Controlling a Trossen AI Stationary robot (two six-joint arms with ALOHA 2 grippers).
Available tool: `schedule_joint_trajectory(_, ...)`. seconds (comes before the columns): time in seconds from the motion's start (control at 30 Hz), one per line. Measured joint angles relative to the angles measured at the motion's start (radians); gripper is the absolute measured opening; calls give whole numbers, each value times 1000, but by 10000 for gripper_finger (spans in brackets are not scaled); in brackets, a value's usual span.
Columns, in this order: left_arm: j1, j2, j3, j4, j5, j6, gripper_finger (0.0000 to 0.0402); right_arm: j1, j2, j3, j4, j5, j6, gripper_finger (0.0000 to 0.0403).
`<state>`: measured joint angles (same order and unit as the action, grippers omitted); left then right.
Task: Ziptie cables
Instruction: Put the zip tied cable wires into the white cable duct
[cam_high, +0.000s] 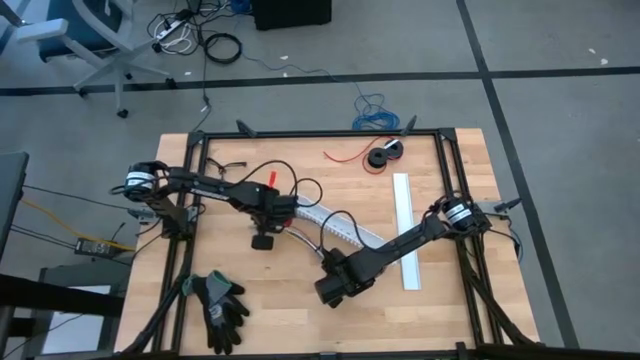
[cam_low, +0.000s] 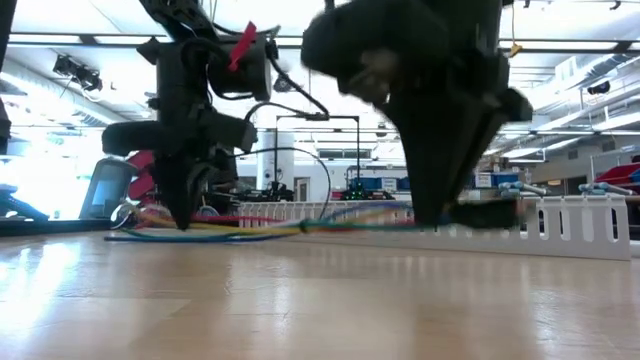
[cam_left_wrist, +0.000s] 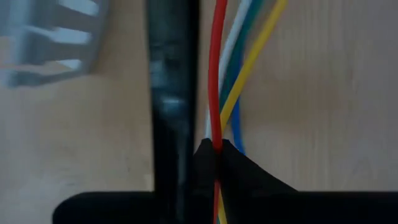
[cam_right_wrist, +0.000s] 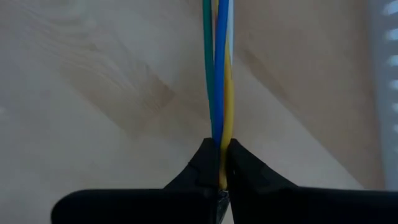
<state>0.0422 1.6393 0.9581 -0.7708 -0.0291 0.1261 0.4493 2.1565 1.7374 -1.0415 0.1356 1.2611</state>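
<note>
- Over the table (cam_high: 450, 310), near its middle: the cables (cam_low: 250, 226), a thin bundle of yellow, red, white, green and blue wires, held a little above the wood and stretched between the two grippers.
- Left gripper (cam_left_wrist: 217, 148): down at one end of the cables, jaws pressed together on the bundle; the red wire runs straight through the pinch, the yellow, white and blue ones cross just beyond it.
- Right gripper (cam_right_wrist: 222, 149): down at the other end of the cables, jaws pinching the green, blue and yellow wires where they run side by side.
- White slotted strip (cam_high: 335, 226): lying just behind the cables, between the two arms.
- White flat bar (cam_high: 407, 230): beside the right arm, apart from the cables.
- Red wire with black round spool (cam_high: 383, 155): at the far side of the table, well apart from the cables.
- Dark gloves (cam_high: 220, 305): at the near edge, on the left arm's side, well apart from the cables.
</note>
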Motion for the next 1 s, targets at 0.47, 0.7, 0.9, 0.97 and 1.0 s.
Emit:
schedule_joint_trajectory(0.47,2,-121,75,12,-142,28,12,7,-142,2,-277,139,47,10)
schedule_joint_trajectory(0.7,2,-121,144,30,-192,81,12,15,-143,2,-440,141,57,10)
schedule_joint_trajectory(0.9,1,-100,146,54,-161,82,12,27,-143,-6,-525,145,11,10)
schedule_joint_trajectory(0.97,1,-87,146,55,-133,82,13,33,-142,-13,-527,145,-21,10)
schedule_joint_trajectory(1.0,1,-76,146,61,-130,82,13,35,-142,-15,-524,143,-36,10)
